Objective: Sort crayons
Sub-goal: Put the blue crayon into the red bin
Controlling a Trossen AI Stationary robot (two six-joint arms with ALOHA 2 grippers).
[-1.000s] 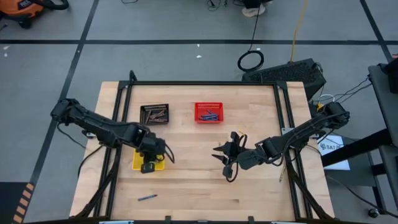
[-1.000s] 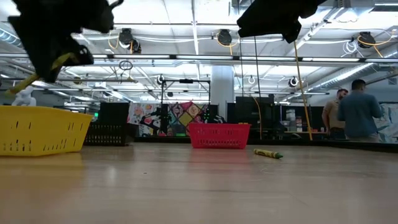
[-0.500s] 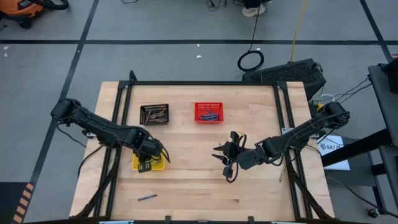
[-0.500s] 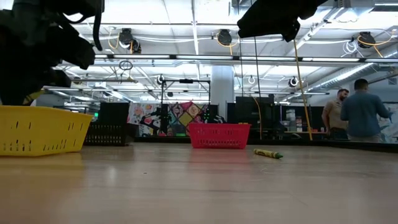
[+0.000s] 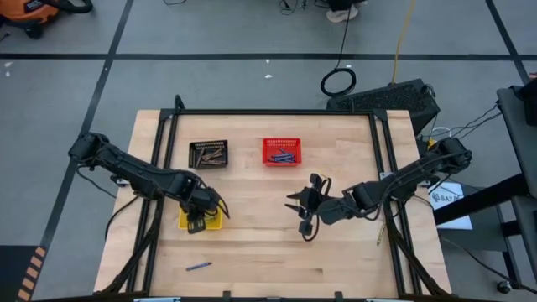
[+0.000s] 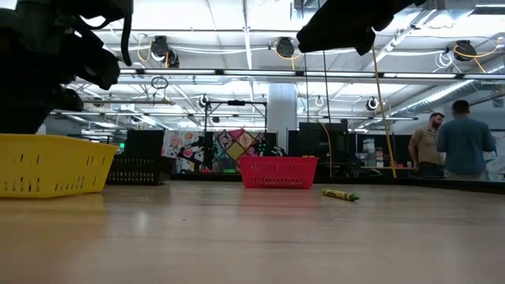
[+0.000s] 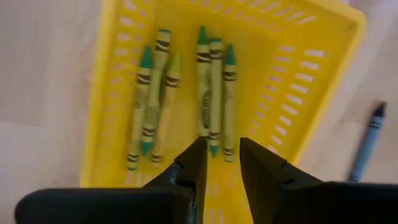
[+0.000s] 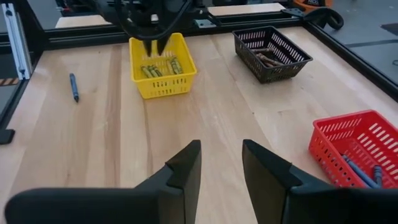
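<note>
The yellow basket (image 7: 311, 81) holds several yellow-green crayons (image 7: 211, 87) lying flat on its floor. My left gripper (image 7: 221, 165) hangs just above them, pointing down, open, with nothing between its fingers; in the high view the left gripper (image 5: 198, 221) covers part of the yellow basket (image 5: 215, 223). A blue crayon (image 5: 199, 266) lies on the table toward the near edge, and a yellow-green crayon (image 6: 340, 194) lies at the right. My right gripper (image 8: 221, 165) waits open over the table's middle (image 5: 300, 215).
A black basket (image 5: 208, 154) with brown crayons and a red basket (image 5: 282, 152) with blue crayons stand at the far side. Black frame rails (image 5: 394, 210) run along the table's edges. Two people (image 6: 450, 146) stand in the room beyond.
My left gripper has sunk toward the yellow basket and rolled a little. The yellow-green crayon that stuck out below its fingers in the low view no longer shows there.
</note>
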